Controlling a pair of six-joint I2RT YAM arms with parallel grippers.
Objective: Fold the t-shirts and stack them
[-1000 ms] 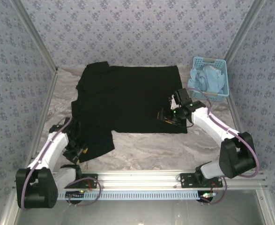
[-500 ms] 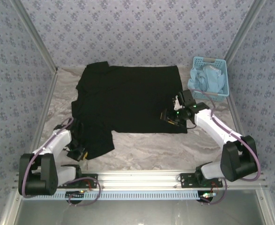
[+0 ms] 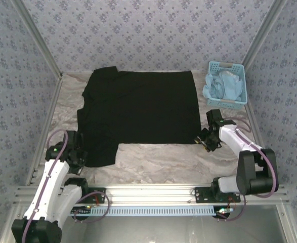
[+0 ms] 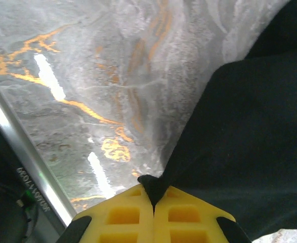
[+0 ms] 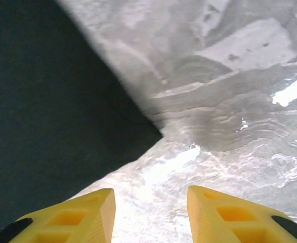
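- We see the left pincer point(image 4: 154, 196) closed, with an edge of the black t-shirt point(image 4: 249, 131) nipped between its jaws. The rest of the cloth spreads ahead of it and to its right.
- Ahead and to its left lies bare marbled table point(image 4: 87, 76).
- The right pincer point(image 5: 149, 196) has its jaws apart with nothing between them.
- A corner of the t-shirt lies just ahead of it, towards its left jaw and touching neither jaw.
- From above, a blue basket point(image 3: 226, 83) stands well beyond the right pincer.
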